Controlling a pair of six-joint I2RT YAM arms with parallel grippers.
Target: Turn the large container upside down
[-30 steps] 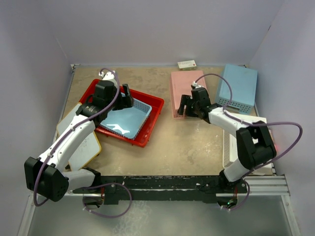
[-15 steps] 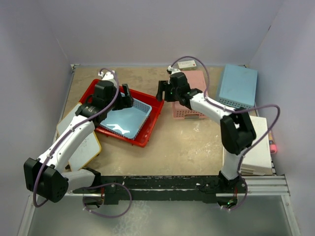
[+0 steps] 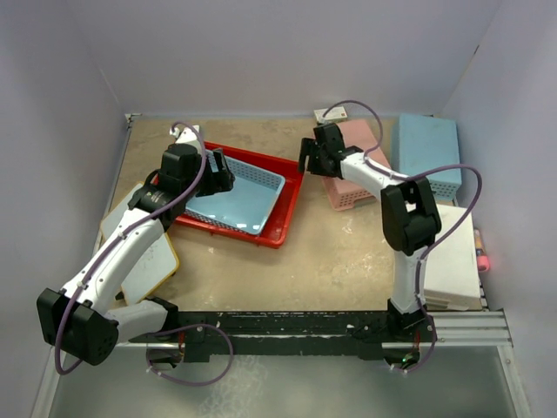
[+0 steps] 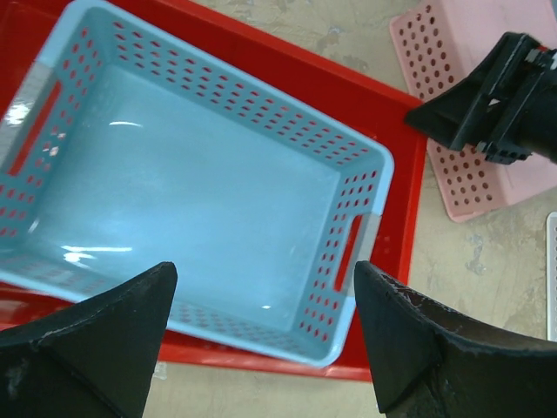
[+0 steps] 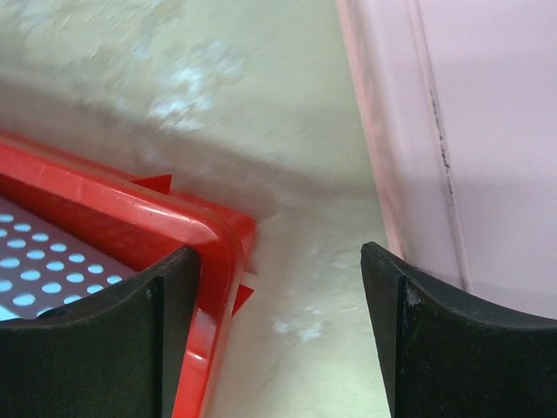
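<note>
Two grippers stand open, neither closed on anything. From the top camera, the big shallow rectangular red plastic tray (image 3: 288,218) sits right way up on the left half of the tan table (image 3: 331,252), with a light-blue perforated plastic basket (image 3: 239,198) inside it. The left gripper (image 3: 219,169) hangs over the basket's far left end, much as it did a second ago. The right gripper (image 3: 309,155) has swung left from in front of the pink perforated basket (image 3: 359,178) and is now at the tray's far right corner. The tray has turned and slid to the right since then, and its right end is now near the pink basket. The pink basket, upside down, has itself shifted right and lies more askew. A pale-blue upturned container (image 3: 426,148) lies at the far right.

From the left wrist, the left gripper's fingers (image 4: 96,340) are spread wide above the light-blue basket (image 4: 200,200), touching nothing. The red tray's wall (image 4: 406,235) shows around the basket, and the right gripper (image 4: 496,104) is over the pink basket's (image 4: 461,178) edge beyond it.

From the right wrist, the right gripper (image 5: 278,252) is low over the table, jaws apart. The tray's rounded corner (image 5: 187,222) sits just inside the gap, against the left-hand finger (image 5: 165,348). Whether that finger touches the rim I cannot tell. The pink basket's wall (image 5: 452,131) runs along the other side.
</note>
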